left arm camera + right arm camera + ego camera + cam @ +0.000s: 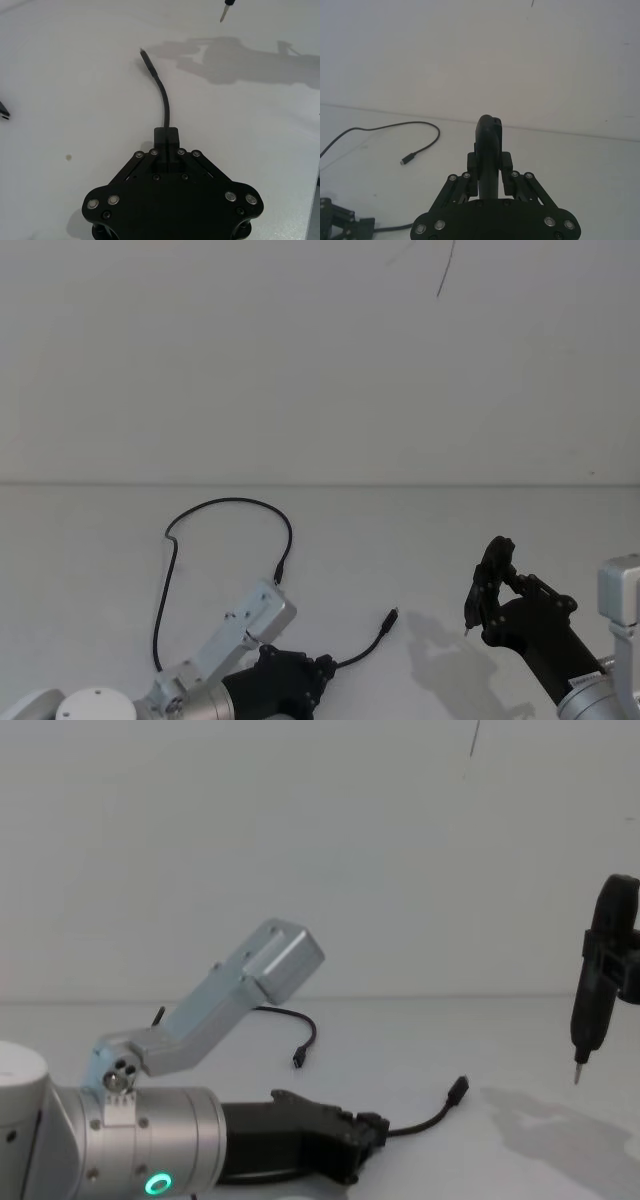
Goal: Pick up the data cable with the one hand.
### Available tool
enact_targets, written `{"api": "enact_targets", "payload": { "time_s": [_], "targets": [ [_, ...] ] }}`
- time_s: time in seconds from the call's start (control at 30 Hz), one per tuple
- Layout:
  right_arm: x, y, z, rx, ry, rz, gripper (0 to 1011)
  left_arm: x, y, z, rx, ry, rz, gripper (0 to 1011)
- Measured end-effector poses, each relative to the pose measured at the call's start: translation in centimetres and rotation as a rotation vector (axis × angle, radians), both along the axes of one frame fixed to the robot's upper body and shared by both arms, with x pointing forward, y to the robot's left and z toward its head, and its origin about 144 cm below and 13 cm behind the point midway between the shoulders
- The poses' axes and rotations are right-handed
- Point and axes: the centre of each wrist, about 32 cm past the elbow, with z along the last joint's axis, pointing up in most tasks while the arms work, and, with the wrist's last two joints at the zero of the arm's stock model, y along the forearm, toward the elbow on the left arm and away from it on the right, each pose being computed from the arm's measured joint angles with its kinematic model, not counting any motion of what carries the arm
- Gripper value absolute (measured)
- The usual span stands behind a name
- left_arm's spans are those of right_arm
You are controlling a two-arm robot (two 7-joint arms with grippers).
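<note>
Data cable point(230, 501) on the white surface point(430, 540). Long run looped out behind and to the left of the left claw point(327, 668), ending in a first plug point(279, 578) just behind the silver arm link point(262, 612) above the left claw. Green ring light point(155, 1183) lit on the arm cylinder to the rear of the left claw.

Left claw low over the surface, clenched on the data cable close to its other end. Pinch point in the left wrist view: cord entering between the closed fingertips point(159, 136). Short free length curving forward and to the right of the left claw, ending in a second plug point(392, 616). Contact between that plug and the surface not determinable.

Right claw point(490, 592) well to the right of the left claw, raised clear of the surface. Clenched on a slim black tool point(588, 1020), pointed metal tip point(577, 1075) aimed down.
</note>
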Motion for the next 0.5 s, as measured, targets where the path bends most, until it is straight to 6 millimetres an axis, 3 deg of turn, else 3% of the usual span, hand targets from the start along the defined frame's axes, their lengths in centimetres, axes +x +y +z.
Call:
{"api": "enact_targets", "payload": {
  "time_s": [0.5],
  "targets": [
    [0.0, 0.0, 0.0, 0.0, 0.0, 0.0, 269, 0.4, 1.9, 4.2, -0.037, -0.111, -0.066, 32]
  ]
}}
